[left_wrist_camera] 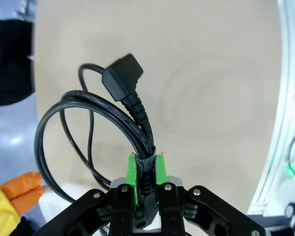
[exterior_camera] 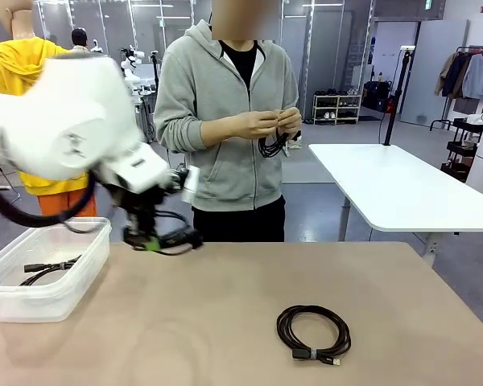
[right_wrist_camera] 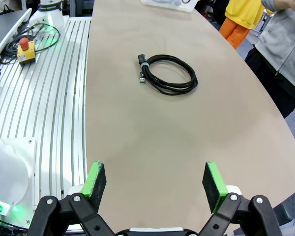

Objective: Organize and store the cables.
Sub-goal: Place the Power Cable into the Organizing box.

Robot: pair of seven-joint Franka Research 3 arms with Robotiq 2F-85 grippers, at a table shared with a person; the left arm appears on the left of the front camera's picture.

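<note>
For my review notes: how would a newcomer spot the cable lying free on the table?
Look at the tan table; on its open top, toward the robot's right, lies a coiled black cable. The other cables sit in the clear bin, in the left tool, or in the person's hands; this one lies alone.

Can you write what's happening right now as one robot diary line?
left jaws: shut on carried cable | right jaws: open, empty | bin: stored cable inside | table: loose cable lying | person's hands: another cable
</note>
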